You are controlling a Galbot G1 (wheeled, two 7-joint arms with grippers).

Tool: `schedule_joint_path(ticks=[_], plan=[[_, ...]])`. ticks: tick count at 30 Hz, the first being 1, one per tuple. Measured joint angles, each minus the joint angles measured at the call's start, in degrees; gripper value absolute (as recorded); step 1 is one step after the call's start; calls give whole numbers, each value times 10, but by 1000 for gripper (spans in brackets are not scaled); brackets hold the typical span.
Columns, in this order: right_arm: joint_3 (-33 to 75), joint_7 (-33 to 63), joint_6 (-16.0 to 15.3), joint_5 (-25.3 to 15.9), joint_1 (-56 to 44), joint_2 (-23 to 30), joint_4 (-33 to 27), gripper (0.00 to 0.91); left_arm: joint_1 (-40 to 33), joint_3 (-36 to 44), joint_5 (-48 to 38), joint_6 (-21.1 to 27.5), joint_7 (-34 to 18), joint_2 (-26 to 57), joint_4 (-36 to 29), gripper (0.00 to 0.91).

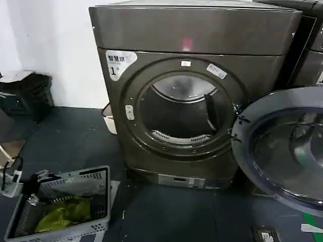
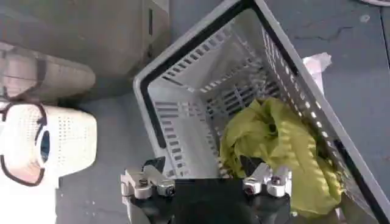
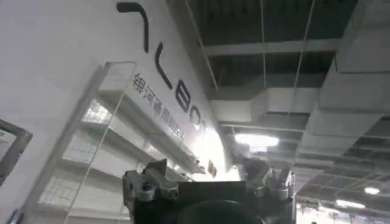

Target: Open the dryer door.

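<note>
Three cameras, three directions.
Head view looks down at the dryer (image 1: 194, 96), basket (image 1: 75, 179) lower left; left wrist camera hangs close above the same basket (image 2: 183, 109); right wrist camera faces up at wall and ceiling (image 3: 274, 55).

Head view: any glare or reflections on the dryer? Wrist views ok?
Head view: pinkish glare spot on the dark grey-bronze dryer top panel, reflections on the open chrome-ringed dryer door glass. Right wrist view: bright ceiling light blooms. Left wrist view: evenly lit.
</note>
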Motion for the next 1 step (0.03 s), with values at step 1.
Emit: schedule_joint_path(ticks=[1], plan=[[0, 0, 0, 0, 0, 0, 0, 907, 0, 0, 1, -1, 1, 0, 1, 907]])
